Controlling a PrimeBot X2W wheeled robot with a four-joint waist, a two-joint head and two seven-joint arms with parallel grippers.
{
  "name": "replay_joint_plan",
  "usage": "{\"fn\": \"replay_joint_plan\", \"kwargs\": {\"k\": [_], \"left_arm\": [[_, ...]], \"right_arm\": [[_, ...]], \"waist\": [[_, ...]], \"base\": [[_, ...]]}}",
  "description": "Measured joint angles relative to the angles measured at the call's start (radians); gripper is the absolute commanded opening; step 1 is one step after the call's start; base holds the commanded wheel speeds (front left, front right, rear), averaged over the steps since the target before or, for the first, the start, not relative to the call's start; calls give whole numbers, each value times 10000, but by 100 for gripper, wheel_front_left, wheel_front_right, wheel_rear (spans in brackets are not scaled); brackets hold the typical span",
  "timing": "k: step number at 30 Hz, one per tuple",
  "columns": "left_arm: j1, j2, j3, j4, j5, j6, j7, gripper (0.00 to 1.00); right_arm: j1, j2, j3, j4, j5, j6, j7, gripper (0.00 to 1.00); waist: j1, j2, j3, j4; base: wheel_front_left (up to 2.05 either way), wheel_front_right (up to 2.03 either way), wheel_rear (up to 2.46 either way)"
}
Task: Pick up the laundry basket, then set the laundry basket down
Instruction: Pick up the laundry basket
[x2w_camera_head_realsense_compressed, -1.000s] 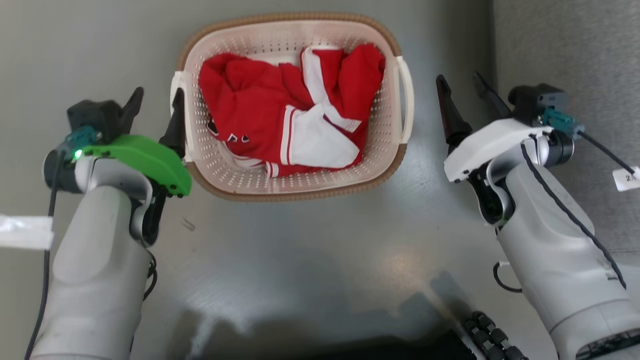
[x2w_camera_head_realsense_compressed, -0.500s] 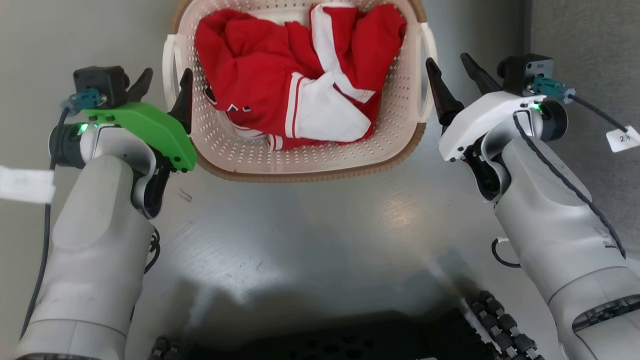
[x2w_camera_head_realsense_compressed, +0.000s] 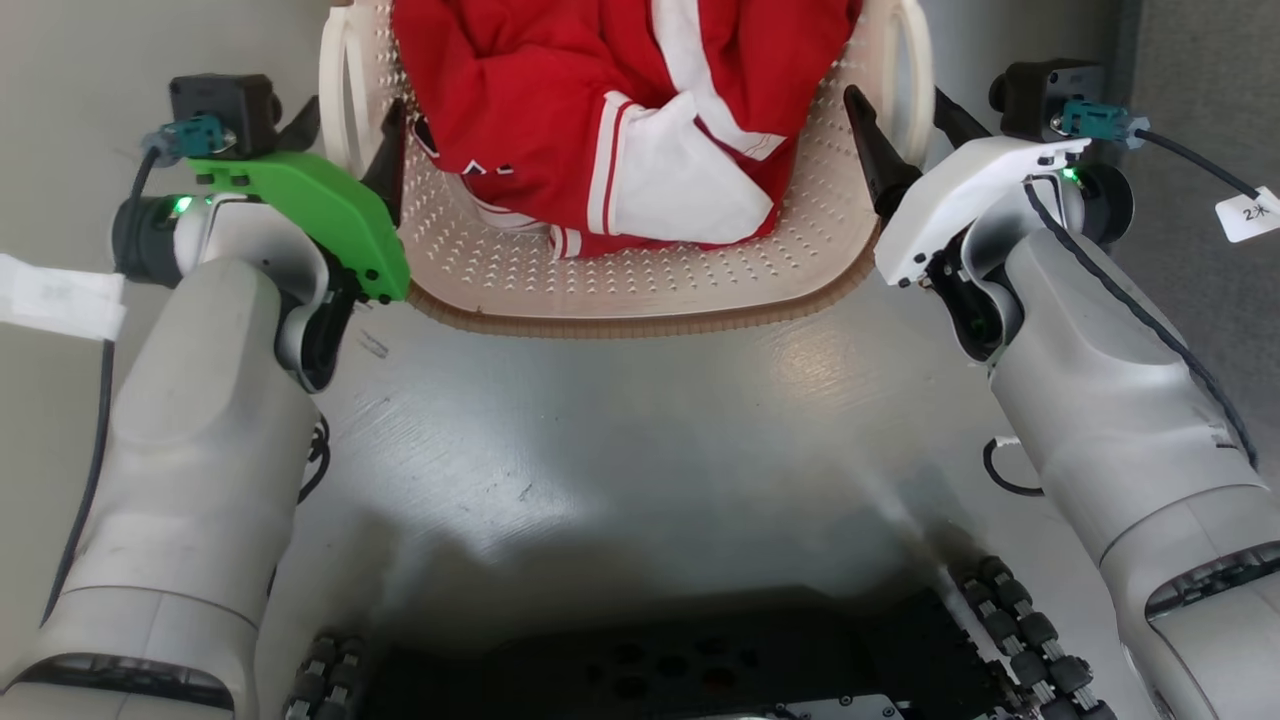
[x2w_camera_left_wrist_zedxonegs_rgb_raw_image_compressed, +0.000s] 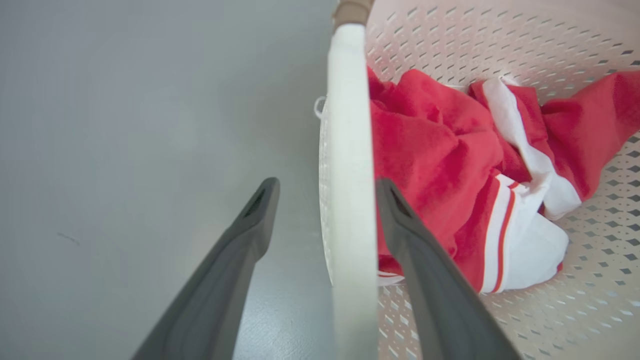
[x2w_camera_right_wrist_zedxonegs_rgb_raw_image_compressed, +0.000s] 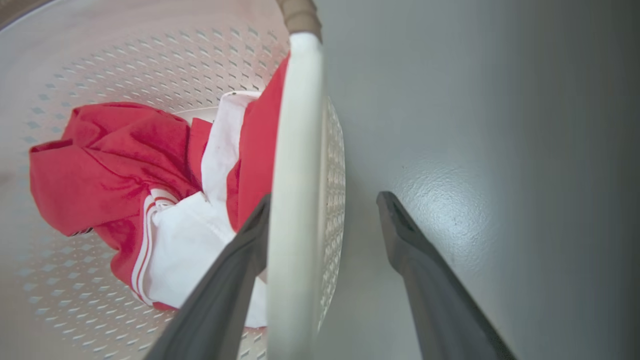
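Cream-white perforated plastic is seen at the top of the head view, where the laundry basket (x2w_camera_head_realsense_compressed: 640, 290) stands on the grey floor (x2w_camera_head_realsense_compressed: 640, 450) between the two arms, its far part cut off by the frame edge. A red and white garment (x2w_camera_head_realsense_compressed: 620, 130) is heaped inside it. The left gripper (x2w_camera_head_realsense_compressed: 352, 110) is placed at the left handle (x2w_camera_head_realsense_compressed: 335, 90) and the right gripper (x2w_camera_head_realsense_compressed: 895, 95) at the right handle (x2w_camera_head_realsense_compressed: 915, 80).

In the left wrist view, the left handle (x2w_camera_left_wrist_zedxonegs_rgb_raw_image_compressed: 350, 150) is seen running between the spread fingers of the left gripper (x2w_camera_left_wrist_zedxonegs_rgb_raw_image_compressed: 327, 182). One finger is outside the basket, the other over the garment (x2w_camera_left_wrist_zedxonegs_rgb_raw_image_compressed: 425, 165), and nothing is clamped.

In the right wrist view, the right gripper (x2w_camera_right_wrist_zedxonegs_rgb_raw_image_compressed: 325, 197) is likewise held open astride the right handle (x2w_camera_right_wrist_zedxonegs_rgb_raw_image_compressed: 295, 150). One finger is partly hidden behind it, and the other is over bare floor (x2w_camera_right_wrist_zedxonegs_rgb_raw_image_compressed: 475, 150), apart from the handle
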Motion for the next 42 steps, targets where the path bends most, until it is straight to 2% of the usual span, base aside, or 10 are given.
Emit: {"fn": "replay_joint_plan", "kwargs": {"k": [6, 8, 9, 10, 11, 12, 13, 16, 33, 42], "left_arm": [[-56, -100, -272, 272, -242, -2, -102, 100], [-77, -109, -376, 332, -330, -2, -109, 75], [-101, -119, -410, 351, -403, -2, -115, 48], [-144, -127, -445, 378, -451, -2, -130, 36], [-192, -127, -481, 389, -474, -2, -205, 14], [-251, -125, -527, 399, -506, -2, -207, 0], [-301, -127, -585, 412, -523, -2, -276, 0], [-382, -186, -761, 539, -686, 4, -385, 0], [-241, -186, -1528, 1452, -1344, 4, -715, 0], [281, -205, -1925, 1925, -1883, 4, -362, 0]], "right_arm": [[-211, -2, 311, 159, 313, 4, -2, 100], [-318, -6, 391, 198, 357, 40, -4, 67], [-370, -6, 445, 236, 359, 88, -4, 47], [-414, -8, 504, 261, 364, 88, -12, 34], [-448, -6, 564, 280, 391, 88, -15, 18], [-464, -6, 612, 297, 416, 88, -17, 6], [-475, -6, 652, 324, 420, 88, -33, 0], [-517, 8, 746, 476, 589, -13, -107, 0], [-447, -31, 1829, 803, 1302, -17, -351, 0], [59, -59, 2706, 796, 2044, -105, 391, 0]], "waist": [[0, 0, 134, 160], [-1, 0, 149, 191], [0, 0, 154, 204], [-1, 0, 156, 215], [-1, 0, 156, 224], [-1, 0, 154, 230], [0, 0, 150, 234], [-1, 0, 112, 242], [-1, 0, -805, 177], [-1, 0, -1819, 90]], "base": [[0, 0, 0], [0, 0, 0], [0, 0, 0], [0, 0, 0], [0, 0, 0], [0, 0, 0], [0, 0, 0], [0, 0, 0], [0, 0, 0], [0, 0, 0]]}}
